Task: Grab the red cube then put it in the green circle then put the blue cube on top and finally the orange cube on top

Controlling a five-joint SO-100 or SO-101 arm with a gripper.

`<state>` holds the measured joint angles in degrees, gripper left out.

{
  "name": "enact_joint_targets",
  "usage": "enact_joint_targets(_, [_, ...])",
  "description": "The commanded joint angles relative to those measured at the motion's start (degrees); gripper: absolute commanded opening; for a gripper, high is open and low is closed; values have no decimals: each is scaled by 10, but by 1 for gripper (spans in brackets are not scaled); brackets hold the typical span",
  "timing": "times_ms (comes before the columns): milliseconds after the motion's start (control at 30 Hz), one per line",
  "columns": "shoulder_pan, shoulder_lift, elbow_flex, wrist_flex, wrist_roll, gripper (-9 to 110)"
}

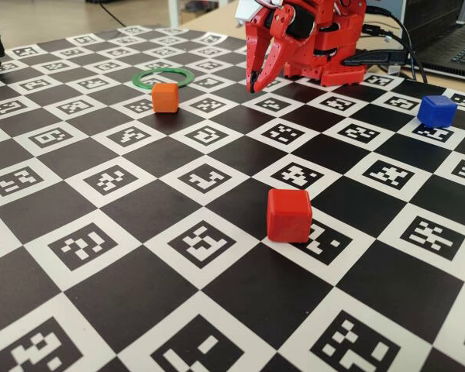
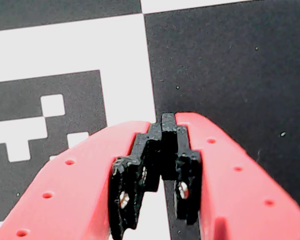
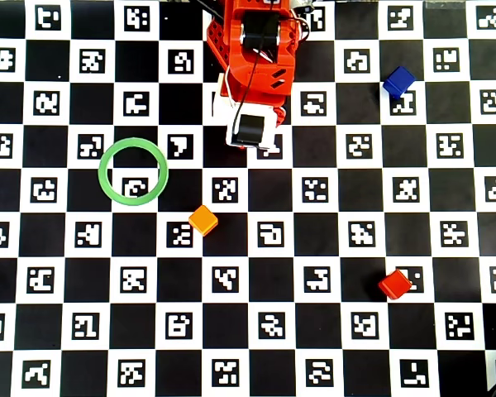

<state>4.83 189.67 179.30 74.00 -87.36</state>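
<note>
On the table (image 3: 248, 248), the green circle (image 3: 133, 171) holds no cube; orange cube (image 3: 203, 219) lies at its 4 o'clock; hand (image 2: 162, 150) clenched, empty.

Three cubes: one red cube (image 1: 288, 215), one blue cube (image 1: 436, 110), one orange cube (image 1: 165, 98); apparently one green circle (image 1: 164, 77)

The arm (image 1: 306, 39) is glossy red plastic with black motors and black cables; its claw (image 2: 162, 145) has red hole-dotted fingers with black tips.

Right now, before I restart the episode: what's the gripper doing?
Gripper: closed, holding nothing, fingertips together above the board.
</note>
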Motion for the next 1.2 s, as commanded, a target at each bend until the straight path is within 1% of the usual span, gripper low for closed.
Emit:
enact_joint_targets(0, [-2, 27, 33, 37, -3, -6])
enact_joint_targets(300, [-11, 27, 33, 31, 1, -6])
enact_joint_targets(500, [-13, 25, 33, -16, 20, -6])
enact_joint_targets(633, [-7, -36, 13, -89, 29, -5])
enact_joint_targets(767, [-10, -91, -37, -129, 49, -5])
enact_joint_targets(933, [-19, -153, -133, -163, 113, -4])
enact_joint_targets(1067, [-32, -237, -228, -168, 168, -3])
enact_joint_targets(1167, [-43, -301, -312, -150, 218, -2])
